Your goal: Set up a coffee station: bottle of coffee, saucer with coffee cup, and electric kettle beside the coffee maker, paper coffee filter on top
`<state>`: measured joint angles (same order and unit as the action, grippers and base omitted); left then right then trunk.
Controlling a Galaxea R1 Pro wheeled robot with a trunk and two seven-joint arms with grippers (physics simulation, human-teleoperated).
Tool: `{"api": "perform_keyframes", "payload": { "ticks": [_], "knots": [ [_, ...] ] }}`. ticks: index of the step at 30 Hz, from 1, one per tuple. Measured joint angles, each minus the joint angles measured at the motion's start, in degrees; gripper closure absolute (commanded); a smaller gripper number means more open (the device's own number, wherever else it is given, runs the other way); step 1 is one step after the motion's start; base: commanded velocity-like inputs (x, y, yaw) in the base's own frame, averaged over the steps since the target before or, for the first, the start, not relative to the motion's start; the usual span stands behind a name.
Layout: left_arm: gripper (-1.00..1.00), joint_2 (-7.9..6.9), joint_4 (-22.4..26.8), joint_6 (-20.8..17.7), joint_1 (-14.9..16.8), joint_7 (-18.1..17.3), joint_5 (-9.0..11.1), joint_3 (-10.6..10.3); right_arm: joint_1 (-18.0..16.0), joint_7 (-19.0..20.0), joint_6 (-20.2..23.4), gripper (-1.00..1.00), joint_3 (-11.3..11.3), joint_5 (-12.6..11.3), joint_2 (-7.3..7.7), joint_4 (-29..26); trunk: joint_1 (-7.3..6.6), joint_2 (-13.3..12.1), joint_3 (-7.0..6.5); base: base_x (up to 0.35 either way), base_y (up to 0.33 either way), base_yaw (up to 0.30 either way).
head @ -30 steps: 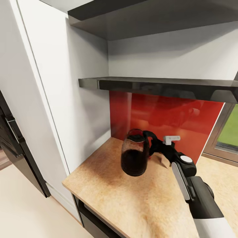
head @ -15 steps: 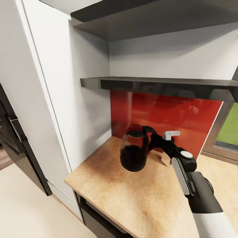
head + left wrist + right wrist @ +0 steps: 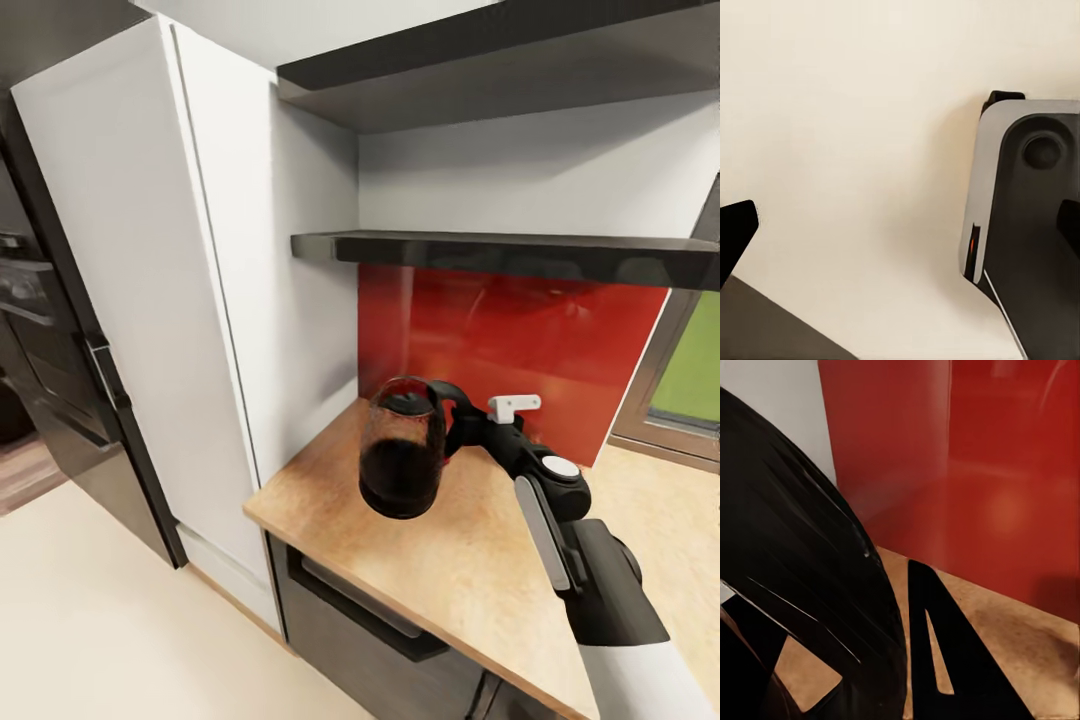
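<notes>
Beige wood-look table [image 3: 480,590] meets a red backsplash [image 3: 520,350] under the dark kitchen shelf [image 3: 520,255]. Right tool [image 3: 462,425] clenches the electric kettle [image 3: 400,460] by its handle, raised above the table; left tool's state is unclear.

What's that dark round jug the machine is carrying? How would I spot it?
Find the red wall panel under the dark shelf, above the light wooden counter. In front of it, the right gripper holds a kettle by its black handle above the counter. It is rounded clear glass with dark liquid inside.
</notes>
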<state>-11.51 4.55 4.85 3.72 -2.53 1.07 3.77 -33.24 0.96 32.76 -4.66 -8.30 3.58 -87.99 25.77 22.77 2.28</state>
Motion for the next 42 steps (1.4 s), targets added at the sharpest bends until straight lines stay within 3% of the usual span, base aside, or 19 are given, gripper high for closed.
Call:
{"api": "perform_keyframes", "payload": {
  "ticks": [8, 42],
  "knots": [
    [-1.0, 0.08, 0.0, -0.1, 0.3, 0.1, 0.3, 0.0, 0.0, 0.0, 0.0, 1.0, 0.7, 0.1, 0.39, 0.1, -0.02, 0.0, 0.0, -0.132, 0.116, -0.124],
    [-1.0, -0.08, 0.7, 0.1, 0.2, 0.0, -0.1, -0.2, 0.0, 0.0, 0.0, 1.0, 0.7, 0.2, 0.43, 0.3, -0.03, 0.0, 0.0, -0.001, 0.001, -0.275]
  ]
}}
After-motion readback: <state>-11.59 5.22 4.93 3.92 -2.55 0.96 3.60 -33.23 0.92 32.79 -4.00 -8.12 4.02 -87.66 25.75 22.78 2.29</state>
